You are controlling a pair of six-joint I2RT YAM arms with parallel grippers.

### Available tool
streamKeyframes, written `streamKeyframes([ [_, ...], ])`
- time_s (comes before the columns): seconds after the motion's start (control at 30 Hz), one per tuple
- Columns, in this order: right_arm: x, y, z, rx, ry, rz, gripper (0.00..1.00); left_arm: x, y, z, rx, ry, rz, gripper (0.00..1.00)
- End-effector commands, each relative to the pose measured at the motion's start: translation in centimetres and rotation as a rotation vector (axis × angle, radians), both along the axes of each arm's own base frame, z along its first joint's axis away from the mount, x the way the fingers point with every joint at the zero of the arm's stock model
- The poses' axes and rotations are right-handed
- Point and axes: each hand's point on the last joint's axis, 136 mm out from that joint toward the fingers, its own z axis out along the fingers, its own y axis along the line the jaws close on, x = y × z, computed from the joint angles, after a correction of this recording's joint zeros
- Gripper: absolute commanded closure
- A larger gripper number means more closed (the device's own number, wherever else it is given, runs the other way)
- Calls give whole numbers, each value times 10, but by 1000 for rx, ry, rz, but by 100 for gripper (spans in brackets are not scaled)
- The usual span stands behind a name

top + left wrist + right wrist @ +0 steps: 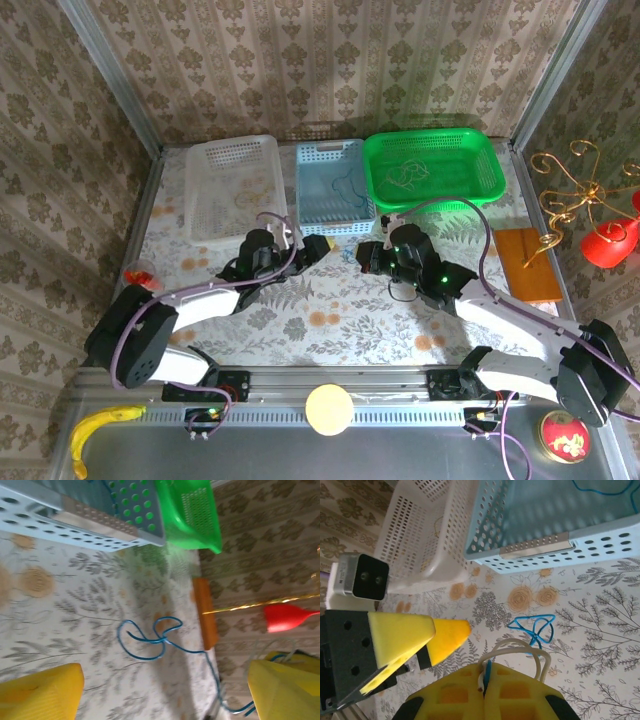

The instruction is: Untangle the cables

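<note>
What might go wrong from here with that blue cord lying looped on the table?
1. The right gripper pinches the blue cable together with a pale cable. The blue cable's loops cross in what looks like a knot, so a pull might tighten it instead of freeing it.
2. The open left gripper hangs close to the right one, so the two might bump.

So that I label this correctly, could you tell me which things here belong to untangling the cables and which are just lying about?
Job: blue cable, white cable, right gripper shut on both, open left gripper.
Lying about: banana, wooden board, red ornament.
</note>
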Motion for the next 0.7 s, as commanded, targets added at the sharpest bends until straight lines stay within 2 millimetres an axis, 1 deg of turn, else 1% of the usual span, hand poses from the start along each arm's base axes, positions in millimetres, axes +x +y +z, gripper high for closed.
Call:
streamKeyframes([
  [0.0,4,6,28,72,-44,8,100,0,-15,30,-188,64,33,17],
  [0.03,5,7,29,77,-46,9,100,0,-19,31,-205,78,35,18],
  [0.13,6,9,37,90,-58,11,100,0,-28,34,-249,102,48,26],
  [0.3,7,11,44,103,-70,17,100,4,-31,29,-270,117,81,35],
  [0.57,6,13,52,124,-83,21,100,8,-29,26,-273,113,113,38],
  [0.67,5,15,53,132,-84,28,100,10,-29,27,-281,112,117,40],
])
